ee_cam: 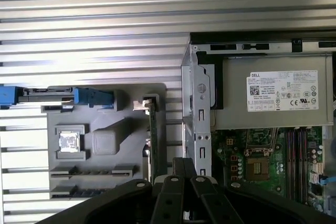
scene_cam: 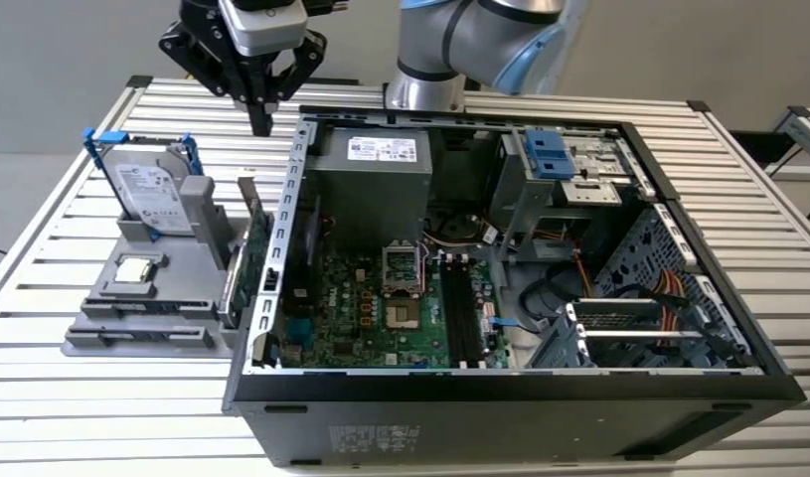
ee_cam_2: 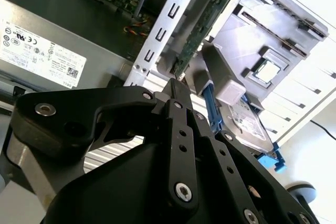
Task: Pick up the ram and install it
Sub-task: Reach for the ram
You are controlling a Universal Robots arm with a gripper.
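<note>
Status: pickup not begun | we are seeing the ram (scene_cam: 254, 258) in the long slots of the grey holder (scene_cam: 139, 333), just beside the case (scene_cam: 511, 422) | claw (scene_cam: 260, 124) is hanging above it, pinched narrow, gripping nothing.

I log: gripper (scene_cam: 260, 121), fingertips pressed together, nothing held, hanging over the slatted table (scene_cam: 99, 417) beyond the grey holder (scene_cam: 139, 333). The holder carries the ram (scene_cam: 252, 260), in its long slots; a hard drive (scene_cam: 153, 194), upright with a blue bracket; and a processor chip (scene_cam: 137, 268), lying flat.
</note>
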